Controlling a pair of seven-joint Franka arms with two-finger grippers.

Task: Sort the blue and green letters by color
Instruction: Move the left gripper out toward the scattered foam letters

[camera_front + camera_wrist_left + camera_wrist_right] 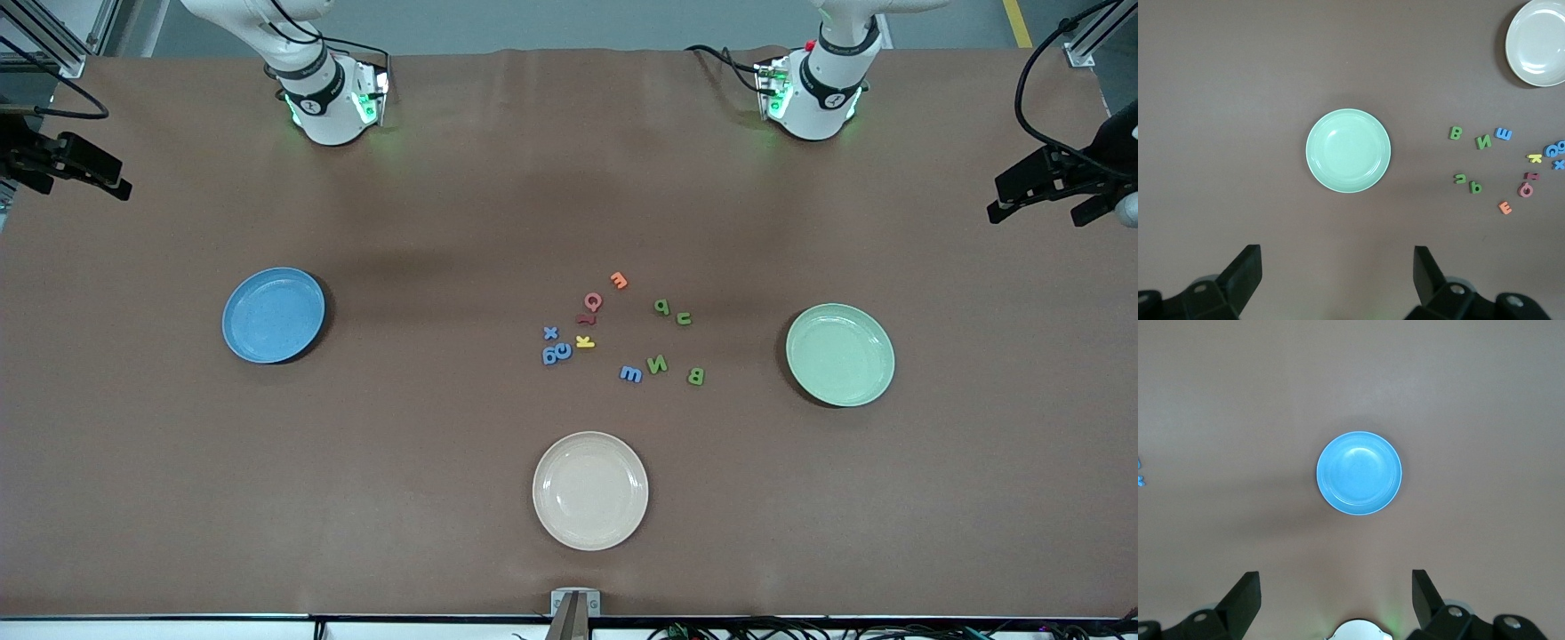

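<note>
Four blue letters lie mid-table: an x, two touching and one beside the green N. The other green letters are a B, a p and a u. My left gripper is open and empty, high over the green plate; the green B and N show beside it. My right gripper is open and empty, high over the blue plate. Both grippers show in the front view.
The blue plate sits toward the right arm's end, the green plate toward the left arm's end, and a beige plate nearest the front camera. An orange letter, red letters and a yellow K lie among the letters.
</note>
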